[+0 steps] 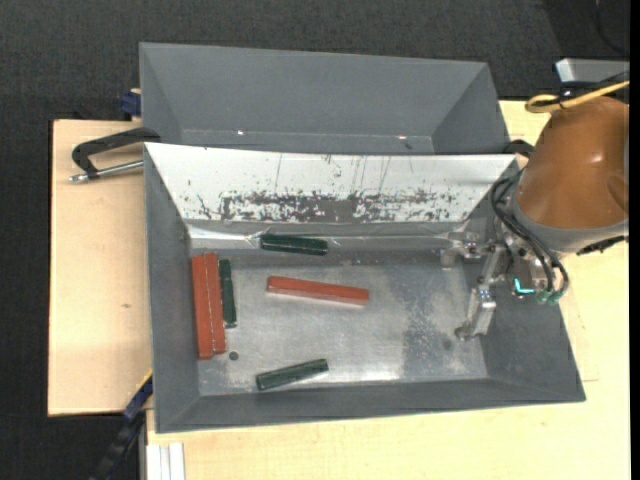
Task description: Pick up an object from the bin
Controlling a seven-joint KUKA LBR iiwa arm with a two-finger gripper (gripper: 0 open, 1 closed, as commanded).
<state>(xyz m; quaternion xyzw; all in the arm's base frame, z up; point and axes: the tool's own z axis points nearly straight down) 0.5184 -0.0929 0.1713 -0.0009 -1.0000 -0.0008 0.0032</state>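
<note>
Well left of the pincer (471,328) lies a red bar (317,291).

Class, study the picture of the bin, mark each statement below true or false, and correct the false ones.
1. The gripper hangs over the right side of the bin. True.
2. The red bar lies against the back wall. False: it lies mid-floor; the back green stick lies there.
3. The side green stick lies beside the long red block at the left wall. True.
4. The gripper holds the front green stick. False: it lies on the floor, well left of the gripper.
</note>
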